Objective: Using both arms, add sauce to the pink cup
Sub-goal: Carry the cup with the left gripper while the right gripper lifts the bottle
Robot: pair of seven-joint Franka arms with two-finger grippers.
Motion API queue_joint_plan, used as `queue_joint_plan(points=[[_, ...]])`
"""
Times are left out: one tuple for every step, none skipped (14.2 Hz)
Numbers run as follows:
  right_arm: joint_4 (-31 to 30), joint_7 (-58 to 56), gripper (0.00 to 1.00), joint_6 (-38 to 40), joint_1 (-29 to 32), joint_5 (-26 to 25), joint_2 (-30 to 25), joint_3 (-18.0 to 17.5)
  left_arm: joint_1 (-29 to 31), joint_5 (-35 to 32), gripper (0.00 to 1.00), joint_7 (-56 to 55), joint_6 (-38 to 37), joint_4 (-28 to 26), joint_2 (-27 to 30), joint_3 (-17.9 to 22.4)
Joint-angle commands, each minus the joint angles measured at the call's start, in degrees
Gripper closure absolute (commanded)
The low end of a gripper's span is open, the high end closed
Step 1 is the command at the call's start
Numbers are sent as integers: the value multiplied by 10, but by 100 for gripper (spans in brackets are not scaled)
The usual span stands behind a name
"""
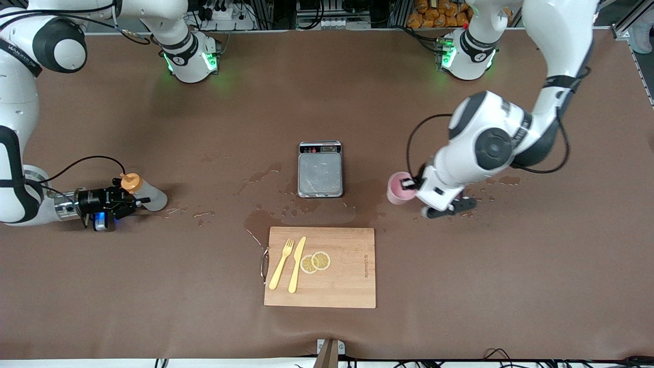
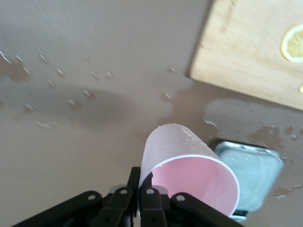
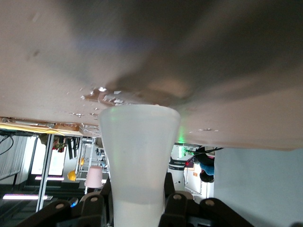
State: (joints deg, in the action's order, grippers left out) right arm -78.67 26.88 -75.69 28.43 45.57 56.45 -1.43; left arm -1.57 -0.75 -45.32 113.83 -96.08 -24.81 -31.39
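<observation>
While both arms are already at their objects, the step in hand looks like securing the bottle grasp while the lifted cup is carried. Above the wet brown surface (image 1: 460, 286), the left arm reaches down toward its own end, and the left end effector (image 1: 410, 182) is pressed together on the rim wall of the pink cup (image 1: 397, 188), one finger inside and one outside; the left wrist view shows the cup (image 2: 189, 177) right at the fingertips, the grey scale (image 2: 253, 177) just beside it. That pinch on a thin, droplet-covered wall could slip or tip the cup, so it should be carried level and steadily.

At the right arm's end of the surface, the right end effector (image 1: 127, 201) lies low and level, its fingers flanking the sauce bottle (image 1: 145, 193), which stands upright between them, orange cap (image 1: 131, 181) up against the fingers. In the right wrist view the translucent body (image 3: 137, 161) fills the gap; I judge the fingers are closing on it but not yet firm. A gentle squeeze matters here, since a soft bottle may squirt early.
</observation>
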Motion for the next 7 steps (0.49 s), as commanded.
queue_joint_plan(points=[[9,70,63,8,-44,2,-52,2,-59,-5,100,-70,-12,32,-32,3],[11,98,63,8,-57,2,-64,2,-82,-6,100,-98,-12,43,-53,3],[11,124,62,9,-64,4,-70,0,-109,-9,100,-134,-10,55,-73,4],[12,147,61,9,-69,6,-73,0,-135,-13,100,-166,-6,75,-91,6],[18,164,61,9,-77,6,-82,-3,-155,-14,100,-186,-5,87,-106,7],[18,173,63,9,-89,4,-85,-2,-173,-14,100,-200,-3,92,-116,7],[18,174,63,9,-102,2,-96,1,-192,-14,100,-211,3,92,-118,11]])
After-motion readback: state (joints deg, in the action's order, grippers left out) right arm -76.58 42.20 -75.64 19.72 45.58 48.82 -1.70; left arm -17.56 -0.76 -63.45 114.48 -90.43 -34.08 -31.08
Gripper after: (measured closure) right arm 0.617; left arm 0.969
